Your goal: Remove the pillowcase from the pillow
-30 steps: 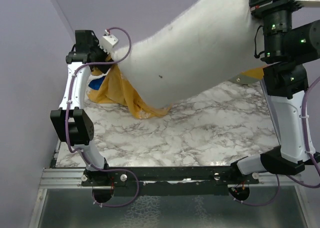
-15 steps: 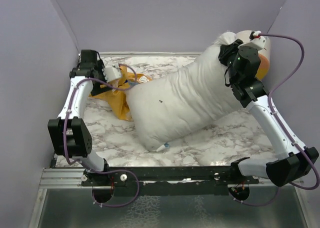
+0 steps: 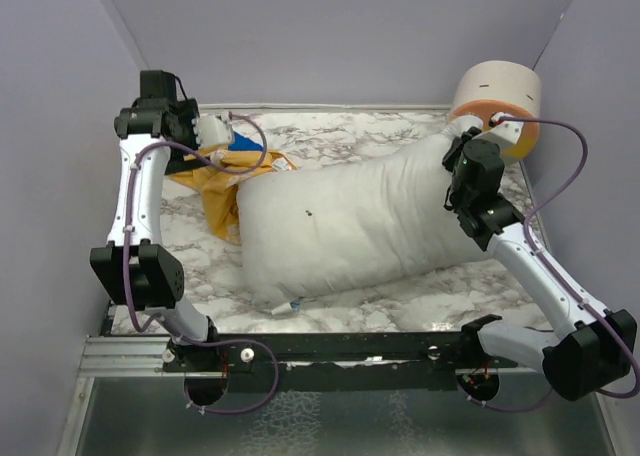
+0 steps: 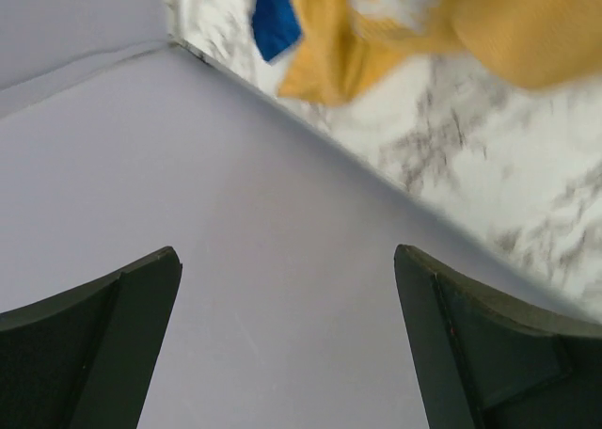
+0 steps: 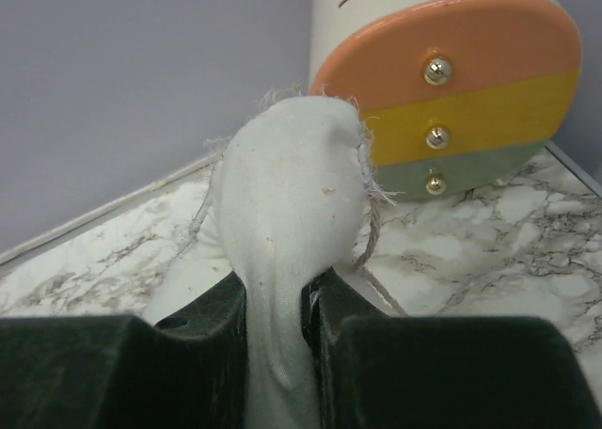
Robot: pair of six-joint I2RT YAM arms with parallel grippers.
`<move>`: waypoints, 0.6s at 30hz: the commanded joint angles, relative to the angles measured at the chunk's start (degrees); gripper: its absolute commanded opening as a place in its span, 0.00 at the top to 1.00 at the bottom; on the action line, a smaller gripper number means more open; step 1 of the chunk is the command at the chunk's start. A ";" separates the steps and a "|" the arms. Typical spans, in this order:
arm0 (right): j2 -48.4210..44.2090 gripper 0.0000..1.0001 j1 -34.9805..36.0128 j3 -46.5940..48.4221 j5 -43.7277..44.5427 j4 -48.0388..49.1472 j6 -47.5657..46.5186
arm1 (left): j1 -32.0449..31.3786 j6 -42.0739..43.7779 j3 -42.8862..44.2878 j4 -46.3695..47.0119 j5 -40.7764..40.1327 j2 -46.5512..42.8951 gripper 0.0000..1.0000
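Observation:
The plump white pillow [image 3: 350, 221] lies bare across the middle of the marble table, its right end held up. The yellow-orange pillowcase [image 3: 222, 181], with a bit of blue, lies crumpled at the back left, beside the pillow's left end; it also shows in the left wrist view [image 4: 527, 24]. My right gripper [image 3: 462, 156] is shut on the pillow's far right corner [image 5: 287, 213], pinched between both fingers. My left gripper [image 3: 225, 134] is open and empty, raised above the pillowcase near the left wall; its fingers [image 4: 470, 344] frame only the lilac wall.
A cream-and-orange cylinder [image 3: 495, 101] stands at the back right corner, just behind the held pillow corner; it also shows in the right wrist view [image 5: 451, 81]. Lilac walls [image 3: 60, 126] close in the table on left, back and right.
The pillow, lifted high a second ago, has come down with its left end on the table, its right end still held up by my right gripper. My left gripper has pulled back toward the left wall.

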 commanded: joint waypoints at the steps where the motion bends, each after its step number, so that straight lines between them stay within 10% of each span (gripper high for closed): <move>1: 0.12 0.64 0.30 -2.97 1.58 5.44 1.46 | 5.37 -31.40 13.28 -1.13 21.41 8.87 0.01; 5: 4.67 0.00 0.05 -0.40 -0.38 -0.37 2.30 | 9.32 -48.54 7.54 7.31 30.94 7.63 0.01; 13: -2.44 0.01 -10.20 -3.98 0.41 -4.94 -1.32 | 11.51 -67.26 -21.66 42.95 29.70 -6.00 0.01; 18: -6.00 0.01 -22.66 -7.77 1.89 -8.30 -3.98 | 12.86 -72.66 -27.56 49.79 30.04 -6.95 0.01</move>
